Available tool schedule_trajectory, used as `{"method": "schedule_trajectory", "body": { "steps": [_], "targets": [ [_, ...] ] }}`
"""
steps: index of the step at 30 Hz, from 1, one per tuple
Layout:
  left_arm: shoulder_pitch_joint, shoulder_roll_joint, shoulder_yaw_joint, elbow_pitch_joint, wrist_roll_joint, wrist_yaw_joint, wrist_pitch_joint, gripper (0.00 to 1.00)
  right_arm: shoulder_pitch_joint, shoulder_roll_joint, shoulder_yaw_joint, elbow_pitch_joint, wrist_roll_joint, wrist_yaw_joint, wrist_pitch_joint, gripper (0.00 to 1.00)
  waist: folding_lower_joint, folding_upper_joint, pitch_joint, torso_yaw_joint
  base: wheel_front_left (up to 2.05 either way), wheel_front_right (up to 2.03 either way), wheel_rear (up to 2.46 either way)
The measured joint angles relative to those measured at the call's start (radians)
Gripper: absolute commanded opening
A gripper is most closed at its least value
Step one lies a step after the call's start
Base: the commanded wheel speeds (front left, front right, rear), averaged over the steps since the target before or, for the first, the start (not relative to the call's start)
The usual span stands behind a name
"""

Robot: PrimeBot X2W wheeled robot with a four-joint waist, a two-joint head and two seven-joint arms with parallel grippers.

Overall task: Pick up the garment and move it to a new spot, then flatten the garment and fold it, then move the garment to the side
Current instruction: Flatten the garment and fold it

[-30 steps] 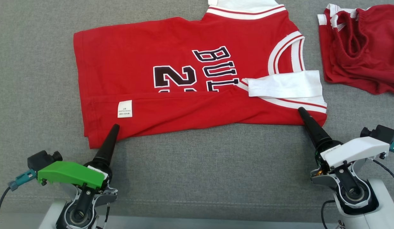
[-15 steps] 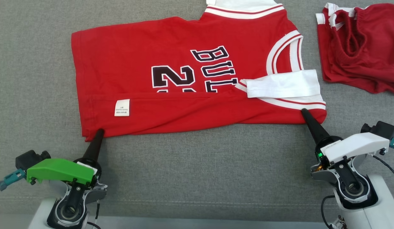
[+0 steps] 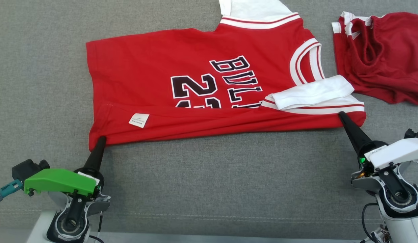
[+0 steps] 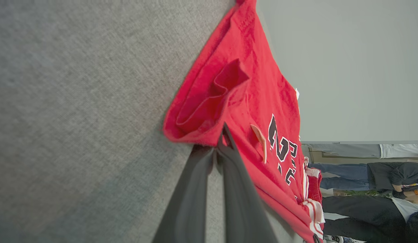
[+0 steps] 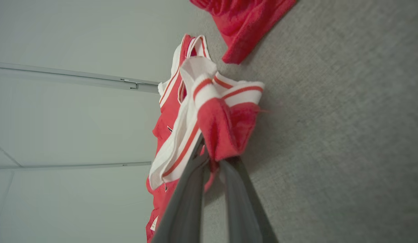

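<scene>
Lying across the middle of the grey fabric worktop (image 3: 209,175): one red jersey (image 3: 202,84), black lettering up, near long edge folded over so that a white label (image 3: 139,120) shows.

Grips: left gripper (image 3: 101,139) pinched shut on the near hem corner; right gripper (image 3: 341,115) pinched shut on the near shoulder corner, just below the folded white sleeve (image 3: 313,91). In both wrist views the dark fingers close on a small bunch of cloth, and each corner is raised a little off the worktop.

Neighbour: red shorts (image 3: 381,57), crumpled, near the jersey's shoulder end but apart from it.

Hazards, as I judge them:
- Each bite is small and at the very corner; a hard pull or uneven tension could slip the cloth out.
- One arm rising or travelling ahead of the other would skew the fold line.
- The loose white sleeve rests on top unpinned; a lift could shake it open.
- A swing toward the robot's right could snag the shorts.

Orientation: long axis runs side to side before the robot, hem at its left, neck and sleeves at its right; the lettering reads sideways, tops toward the right.
</scene>
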Motion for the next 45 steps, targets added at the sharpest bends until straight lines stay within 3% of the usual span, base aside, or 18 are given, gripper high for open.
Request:
{"method": "schedule_trajectory", "body": {
  "steps": [7,16,27,45],
  "targets": [
    [0.001,-0.004,0.003,-0.003,-0.002,0.0,-0.002,0.0,0.014,-0.025,0.013,-0.012,0.027,0.0,0.061,0.0,0.0,0.0,-0.013,0.006,0.0,0.0,0.0],
    [0.017,-0.051,-0.031,-0.002,-0.013,-0.001,-0.002,0.01,0.051,-0.03,0.059,-0.003,0.025,-0.001,0.095,0.0,0.0,0.0,-0.009,0.006,0.0,0.0,0.0],
    [0.055,-0.011,-0.002,0.009,-0.007,-0.009,-0.021,0.0,0.093,-0.04,0.032,0.003,0.024,0.002,0.094,0.0,0.0,0.0,-0.039,0.006,0.0,0.0,0.0],
    [0.173,-0.006,0.004,-0.031,-0.007,-0.01,-0.043,0.0,0.232,-0.021,0.035,-0.046,0.026,0.017,0.086,0.0,0.0,0.0,-0.121,0.014,0.0,0.0,0.0]
  ]
}}
